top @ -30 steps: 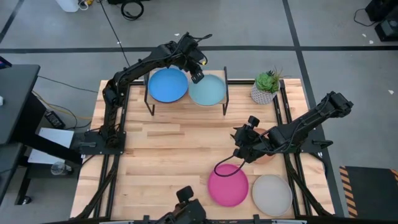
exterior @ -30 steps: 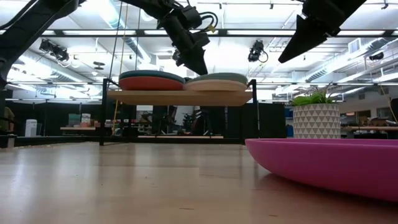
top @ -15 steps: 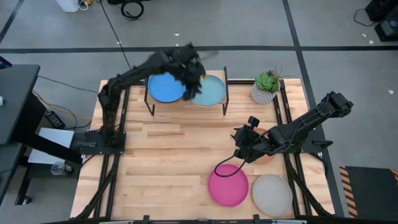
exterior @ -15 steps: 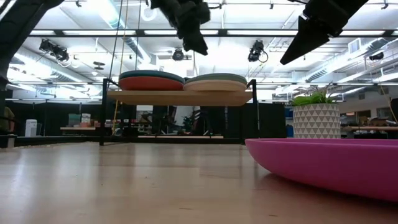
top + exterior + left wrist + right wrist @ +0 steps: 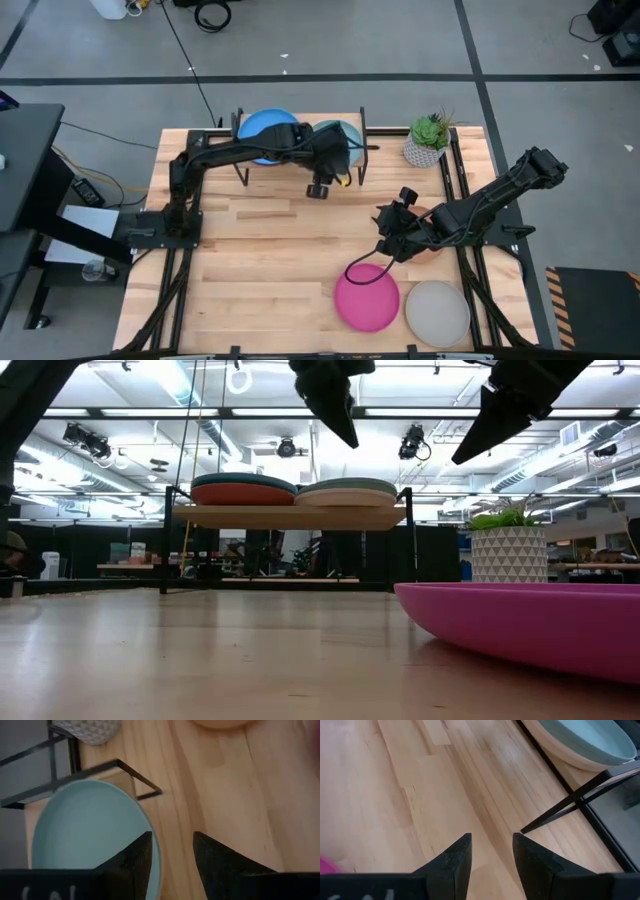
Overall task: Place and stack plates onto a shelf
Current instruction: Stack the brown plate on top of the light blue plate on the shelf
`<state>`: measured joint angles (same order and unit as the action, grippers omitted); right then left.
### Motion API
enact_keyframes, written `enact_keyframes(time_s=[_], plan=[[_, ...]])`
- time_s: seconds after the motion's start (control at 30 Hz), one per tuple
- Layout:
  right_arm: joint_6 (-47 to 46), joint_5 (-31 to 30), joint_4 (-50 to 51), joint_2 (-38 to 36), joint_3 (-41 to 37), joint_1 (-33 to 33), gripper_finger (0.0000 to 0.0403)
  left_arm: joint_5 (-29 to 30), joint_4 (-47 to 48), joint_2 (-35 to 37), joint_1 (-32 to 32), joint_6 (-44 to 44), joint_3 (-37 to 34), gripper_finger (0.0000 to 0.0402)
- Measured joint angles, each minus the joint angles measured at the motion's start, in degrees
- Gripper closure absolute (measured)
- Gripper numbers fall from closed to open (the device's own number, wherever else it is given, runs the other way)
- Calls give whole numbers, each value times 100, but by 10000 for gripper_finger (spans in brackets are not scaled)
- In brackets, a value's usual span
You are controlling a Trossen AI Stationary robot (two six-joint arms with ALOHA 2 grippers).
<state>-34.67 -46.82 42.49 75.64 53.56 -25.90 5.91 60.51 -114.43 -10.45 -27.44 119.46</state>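
Note:
The shelf (image 5: pixel 290 515) carries two stacks of plates. The blue plate (image 5: pixel 262 130) tops the left stack, with an orange one (image 5: pixel 243 494) under it. The light teal plate (image 5: pixel 85 835) tops the right stack. The pink plate (image 5: pixel 365 298) and the grey plate (image 5: pixel 437 312) lie flat on the table near its near edge. My left gripper (image 5: pixel 320 188) hovers open and empty just in front of the shelf. My right gripper (image 5: pixel 383 250) hangs open and empty above bare wood beyond the pink plate.
A potted plant (image 5: pixel 428 140) stands to the right of the shelf. A peach-brown plate (image 5: pixel 428 243) lies partly hidden under my right arm. Bare wood (image 5: pixel 260 250) stretches between the shelf and the near edge on the left half of the table.
My left gripper has swung from above the far side of the shelf across the plates toward the near edge, and now hangs in front of the shelf. The plates on the shelf stay put.

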Motion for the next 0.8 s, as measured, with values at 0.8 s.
enact_keyframes(time_s=[0.8], plan=[[-31, -141, 200, -44, 0, -71, 254, 142, -264, -360, -360, 66, 0, 251]])
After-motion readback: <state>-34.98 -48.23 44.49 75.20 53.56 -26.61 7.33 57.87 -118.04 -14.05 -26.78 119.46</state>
